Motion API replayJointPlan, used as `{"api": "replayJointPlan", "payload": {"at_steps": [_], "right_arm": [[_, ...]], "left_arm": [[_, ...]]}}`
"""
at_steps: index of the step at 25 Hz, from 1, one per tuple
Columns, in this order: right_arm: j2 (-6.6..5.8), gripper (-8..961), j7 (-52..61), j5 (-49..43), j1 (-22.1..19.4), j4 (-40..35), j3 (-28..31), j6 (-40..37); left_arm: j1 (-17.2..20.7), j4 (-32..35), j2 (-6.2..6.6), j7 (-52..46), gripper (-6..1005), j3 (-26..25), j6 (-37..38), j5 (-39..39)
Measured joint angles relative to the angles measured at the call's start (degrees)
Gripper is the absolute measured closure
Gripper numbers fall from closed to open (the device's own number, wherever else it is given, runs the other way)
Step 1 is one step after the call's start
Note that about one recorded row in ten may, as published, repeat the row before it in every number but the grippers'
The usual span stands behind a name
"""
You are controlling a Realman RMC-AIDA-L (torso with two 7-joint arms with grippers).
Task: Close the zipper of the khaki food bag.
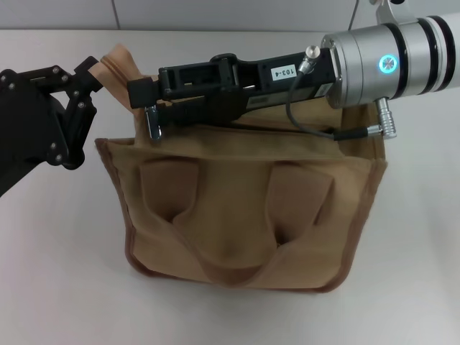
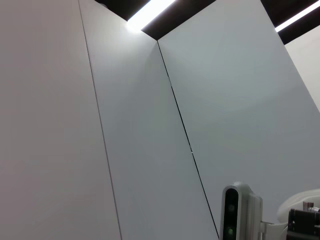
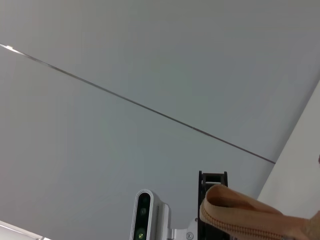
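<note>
The khaki food bag (image 1: 237, 208) stands in the middle of the head view, one looped handle hanging down its near side. My left gripper (image 1: 97, 72) is shut on the free end of the zipper tape (image 1: 116, 59) and holds it up past the bag's left top corner. The tape end also shows in the right wrist view (image 3: 240, 217). My right gripper (image 1: 146, 100) reaches from the right across the bag's top to its left end. It is open at the silver slider (image 1: 153, 123), whose pull hangs just below. The arm hides most of the zipper line.
The bag stands on a white table (image 1: 57, 273) with a pale wall behind it. The right arm's silver wrist (image 1: 392, 61) and its cable (image 1: 309, 118) hang over the bag's right top. The wrist views show mostly wall and ceiling, and the other arm's wrist camera (image 2: 232, 210).
</note>
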Motion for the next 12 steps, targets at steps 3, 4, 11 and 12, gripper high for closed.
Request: {"api": "replayJointPlan", "payload": {"at_steps": [3, 4, 11, 12], "right_arm": [[-0.08, 171, 0.08, 0.0, 0.0, 0.0, 0.0, 0.0], [-0.09, 171, 0.12, 0.0, 0.0, 0.0, 0.0, 0.0], [-0.28, 191, 1.21, 0.02, -0.68, -0.02, 0.04, 1.73], [-0.28, 246, 1.21, 0.02, -0.68, -0.02, 0.04, 1.73]], "left_arm": [[0.2, 0.0, 0.0, 0.0, 1000, -0.21, 0.06, 0.0], [0.2, 0.0, 0.0, 0.0, 1000, -0.21, 0.06, 0.0], [0.26, 0.0, 0.0, 0.0, 1000, -0.07, 0.26, 0.01], [0.26, 0.0, 0.0, 0.0, 1000, -0.07, 0.26, 0.01]]}}
